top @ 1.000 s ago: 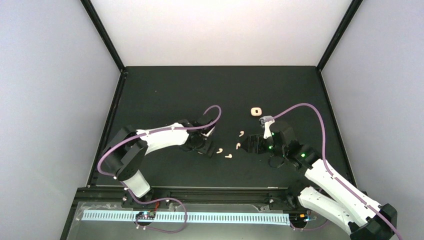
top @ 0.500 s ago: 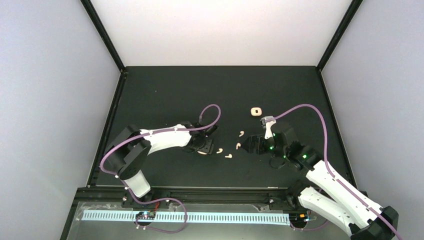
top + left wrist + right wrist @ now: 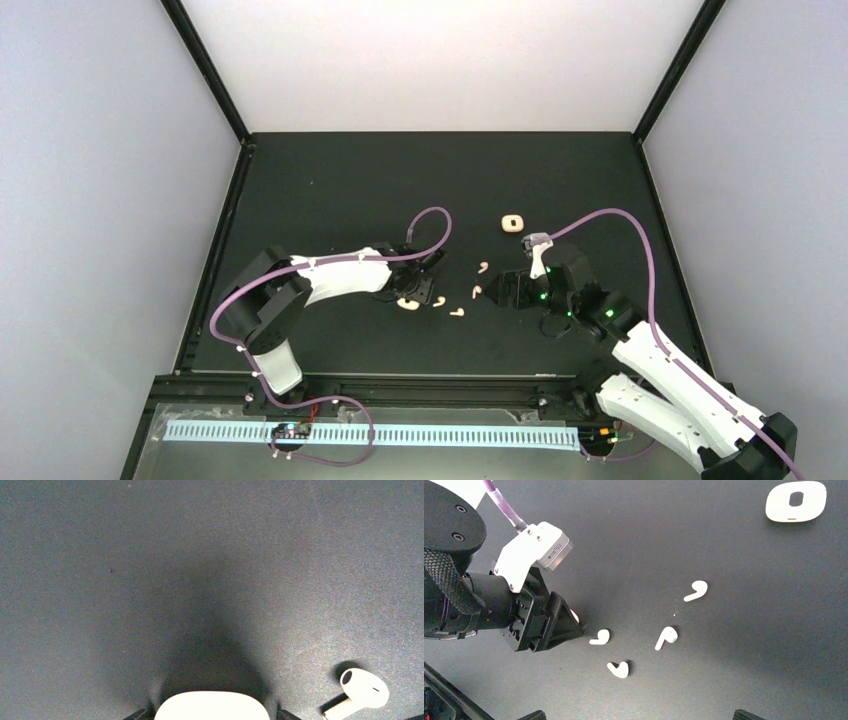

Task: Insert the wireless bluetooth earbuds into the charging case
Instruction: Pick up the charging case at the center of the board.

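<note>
The fingers (image 3: 141,714) of the left gripper (image 3: 410,297) stood on both sides of one charging case (image 3: 210,706), with a tip just beside each of its lower corners. Whether they pressed on it or only framed it, I could not tell. The case lay flat on the black table (image 3: 330,180), and its rounded cream top faced the wrist camera.

The fingers (image 3: 531,715) of the right gripper (image 3: 638,717) were spread wide apart and held nothing. This gripper hung low over the table and pointed toward 9 o'clock, facing the left one.

The four earbuds were all loose on the table between the two grippers, outside both cases. In the top view:
- The first earbud (image 3: 600,637) was at 3 o'clock of the framed case, just beside it but apart.
- The second earbud (image 3: 619,669) was at 4 o'clock of the first, near it.
- The third earbud (image 3: 667,637) was at about 1 o'clock of the second, with the right gripper near it at 3 o'clock, not touching.
- The fourth earbud (image 3: 696,590) was at 12 o'clock of the third.

A second case (image 3: 796,501) lay alone at 1 o'clock of the fourth earbud, well apart from both grippers, and it showed a dark oval opening in its middle.
</note>
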